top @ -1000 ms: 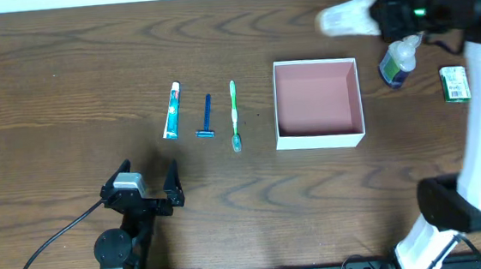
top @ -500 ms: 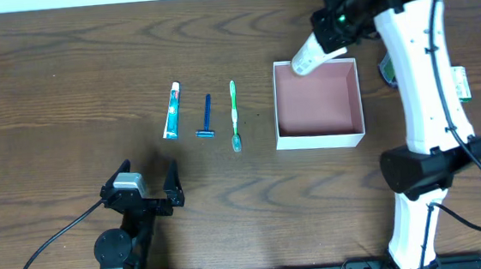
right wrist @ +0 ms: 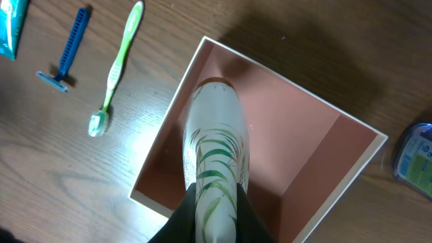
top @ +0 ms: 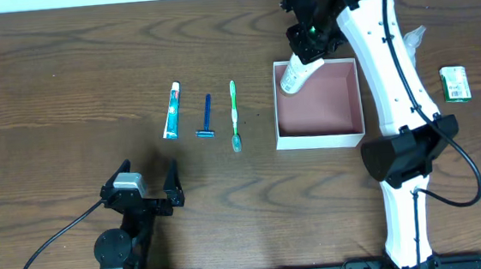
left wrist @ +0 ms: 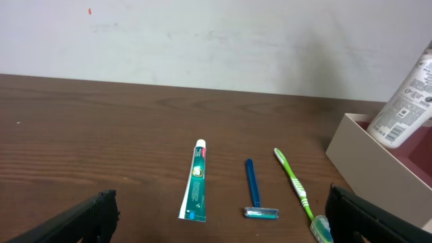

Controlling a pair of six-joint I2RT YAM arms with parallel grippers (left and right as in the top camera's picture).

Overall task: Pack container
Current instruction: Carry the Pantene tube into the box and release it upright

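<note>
Overhead: right tool (top: 306,50) clamps white bottle (top: 292,79) at container's (top: 320,139) far-left corner.

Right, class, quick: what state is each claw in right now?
Left claw: open, holding nothing.
Right claw: closed on the white bottle, over the container.

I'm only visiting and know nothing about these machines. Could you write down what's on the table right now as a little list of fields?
Right claw: shut on a white bottle with green leaves
Bottle position: tilted over the far left corner of the box
Box contents: nothing lying in it yet
Left claw: open, empty, near the table's front edge
Left of box: toothpaste, razor, toothbrush, side by side, not touching
Right of box: small green packet
</note>
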